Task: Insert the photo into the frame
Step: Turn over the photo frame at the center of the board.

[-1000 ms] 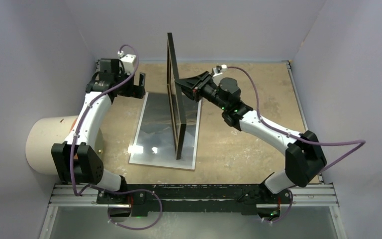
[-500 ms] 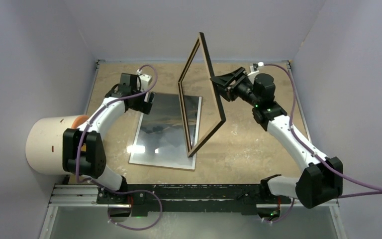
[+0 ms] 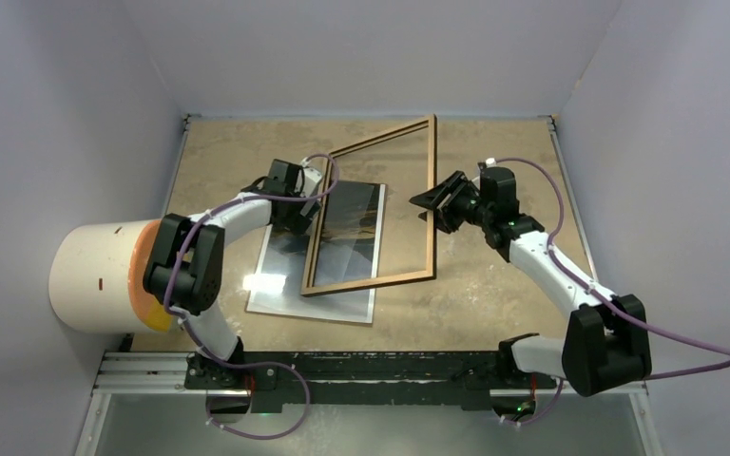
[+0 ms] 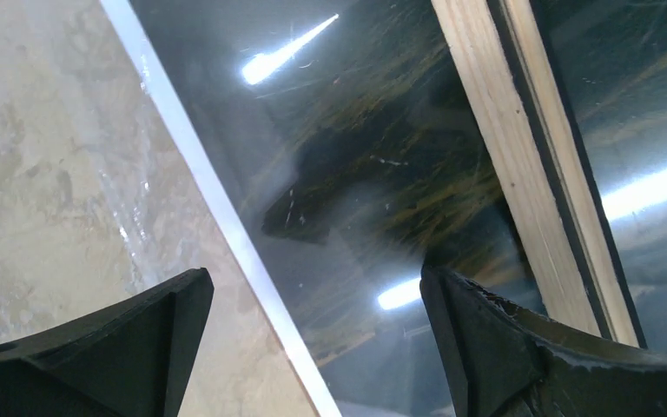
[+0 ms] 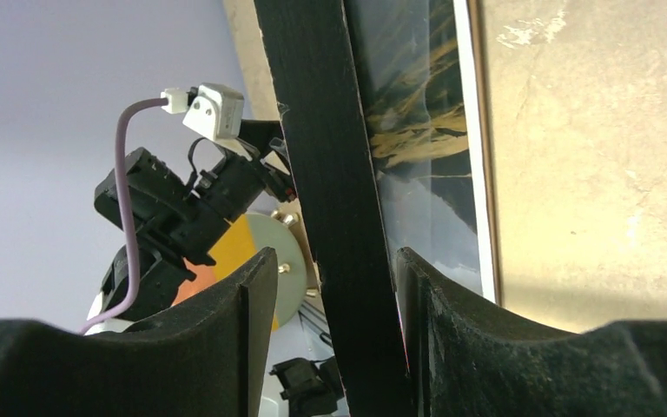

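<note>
The photo (image 3: 283, 277) lies flat on the table, dark and glossy with a white border. The frame (image 3: 371, 281) lies tilted over its right part, light wood back up, its left rail low on the print. My right gripper (image 3: 430, 200) is at the frame's right rail. In the right wrist view the black rail (image 5: 330, 130) stands between the fingers of my right gripper (image 5: 334, 261), against the right one, with a gap to the left one. My left gripper (image 3: 302, 211) is open and empty. In the left wrist view it (image 4: 313, 287) straddles the photo's (image 4: 356, 174) left border, beside the frame's rail (image 4: 504, 156).
A large white cylinder (image 3: 90, 275) with an orange end lies at the table's left edge, beside the left arm. Pale walls close the table in at the back and on both sides. Bare tan tabletop (image 3: 494, 285) shows right of the frame.
The right arm has swung the frame from upright down to a low tilt over the photo, wood back up. The left gripper has moved right and down onto the photo's left edge.
</note>
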{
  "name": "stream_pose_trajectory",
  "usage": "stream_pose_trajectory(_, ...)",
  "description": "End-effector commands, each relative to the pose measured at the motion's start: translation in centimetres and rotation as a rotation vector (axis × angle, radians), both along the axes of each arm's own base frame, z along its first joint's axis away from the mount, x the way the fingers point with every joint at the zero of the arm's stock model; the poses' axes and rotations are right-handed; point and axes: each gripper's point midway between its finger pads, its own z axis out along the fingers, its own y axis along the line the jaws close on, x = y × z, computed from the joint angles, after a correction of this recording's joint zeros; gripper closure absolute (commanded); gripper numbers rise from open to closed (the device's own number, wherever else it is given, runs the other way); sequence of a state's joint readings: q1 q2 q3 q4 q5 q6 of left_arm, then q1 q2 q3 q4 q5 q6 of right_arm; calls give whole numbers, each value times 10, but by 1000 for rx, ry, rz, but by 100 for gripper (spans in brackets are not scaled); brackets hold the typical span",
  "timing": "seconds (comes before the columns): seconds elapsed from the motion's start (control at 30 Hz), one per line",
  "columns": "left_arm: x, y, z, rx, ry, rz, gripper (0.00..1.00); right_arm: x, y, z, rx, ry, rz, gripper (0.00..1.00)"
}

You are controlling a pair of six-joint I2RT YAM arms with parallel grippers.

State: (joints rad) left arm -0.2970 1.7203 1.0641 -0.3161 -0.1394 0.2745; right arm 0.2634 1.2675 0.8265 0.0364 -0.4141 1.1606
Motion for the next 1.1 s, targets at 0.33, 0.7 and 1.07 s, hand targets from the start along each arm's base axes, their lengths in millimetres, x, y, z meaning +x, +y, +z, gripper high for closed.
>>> stream_pose_trajectory(0.33, -6, -7, -24, 54, 8, -80, 0, 0, -35, -57, -184, 49, 32, 45)
stream_pose_trajectory(0.7, -8, -24, -32, 110, 26, -159, 0, 0, -63, -92, -379, 74, 11, 38)
stream_pose_trajectory(1.07, -21, -57, -17, 60, 24, -265, 0, -1, -90, -107, -458, 178, -85, 15)
